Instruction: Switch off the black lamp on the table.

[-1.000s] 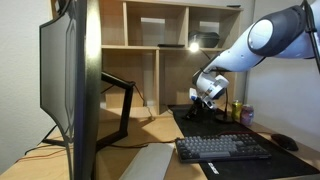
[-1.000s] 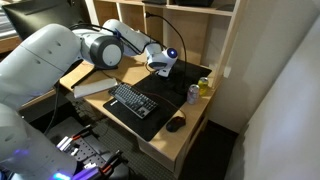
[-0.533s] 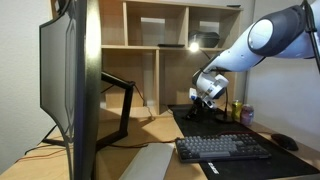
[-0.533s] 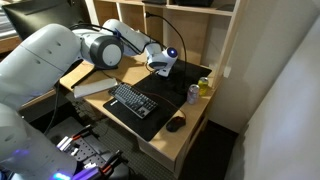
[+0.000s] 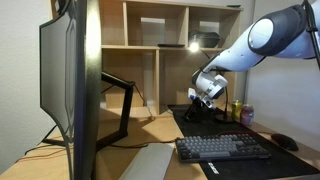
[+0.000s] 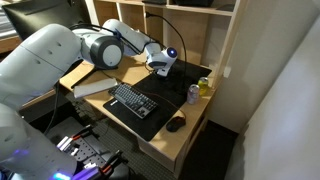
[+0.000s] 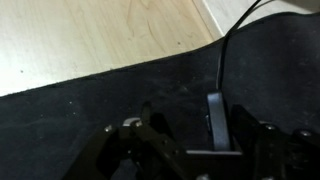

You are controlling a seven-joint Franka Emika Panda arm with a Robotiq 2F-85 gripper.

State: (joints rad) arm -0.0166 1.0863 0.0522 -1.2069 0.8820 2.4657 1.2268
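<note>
The black lamp's small flat head [image 5: 205,41] hangs in front of the shelf unit, with a bright glow at its left end. Its thin stem runs down behind my gripper [image 5: 207,97], which hovers low over the black desk mat [image 5: 215,128] on the table [image 5: 150,128]. The base itself shows on the mat. The gripper [image 6: 163,66] also shows beyond the keyboard in an exterior view. In the wrist view my gripper [image 7: 172,122] stands open just above the mat [image 7: 110,90], with a black upright piece between its fingers [image 7: 215,120]. A thin black cord [image 7: 234,36] curves off at the upper right.
A keyboard [image 5: 222,148] lies on the mat in front, and a mouse on the wood just beside the mat. A drink can [image 5: 237,110] stands right of the gripper. A large monitor [image 5: 70,80] on a black arm [image 5: 125,105] fills the left. The shelf unit [image 5: 160,40] rises behind.
</note>
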